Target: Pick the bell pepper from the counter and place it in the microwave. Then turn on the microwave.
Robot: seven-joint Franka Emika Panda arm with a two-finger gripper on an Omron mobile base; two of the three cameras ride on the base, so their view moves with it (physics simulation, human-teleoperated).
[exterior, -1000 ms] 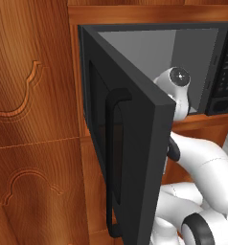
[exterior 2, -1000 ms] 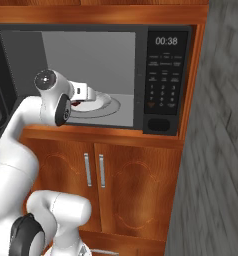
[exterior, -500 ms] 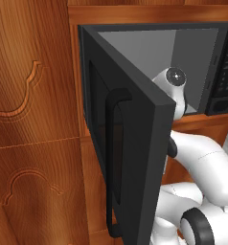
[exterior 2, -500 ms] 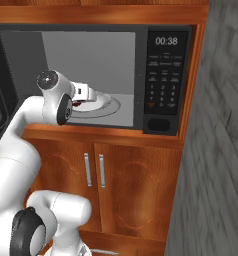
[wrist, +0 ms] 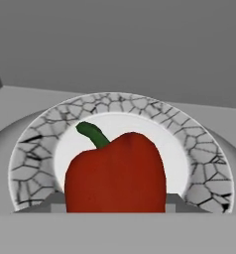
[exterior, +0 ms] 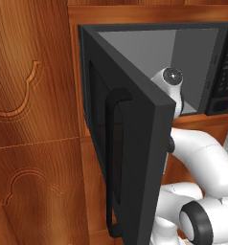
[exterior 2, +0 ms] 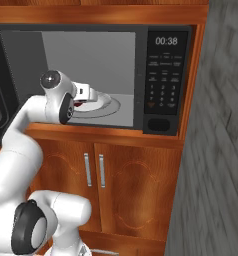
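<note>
Hand view: pepper (wrist: 115, 173) upright over plate (wrist: 199, 163) inside microwave (exterior 2: 116, 60), seemingly gripped by gripper (exterior 2: 91, 95), fingers showing on both sides. Slight shift across the last second; arm still moving slowly. Release apparently next; then withdrawal, door (exterior: 135, 158) shut, keypad (exterior 2: 163, 82).

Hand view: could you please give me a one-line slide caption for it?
A red bell pepper over a crackle-rimmed white plate inside the microwave's grey interior.
</note>
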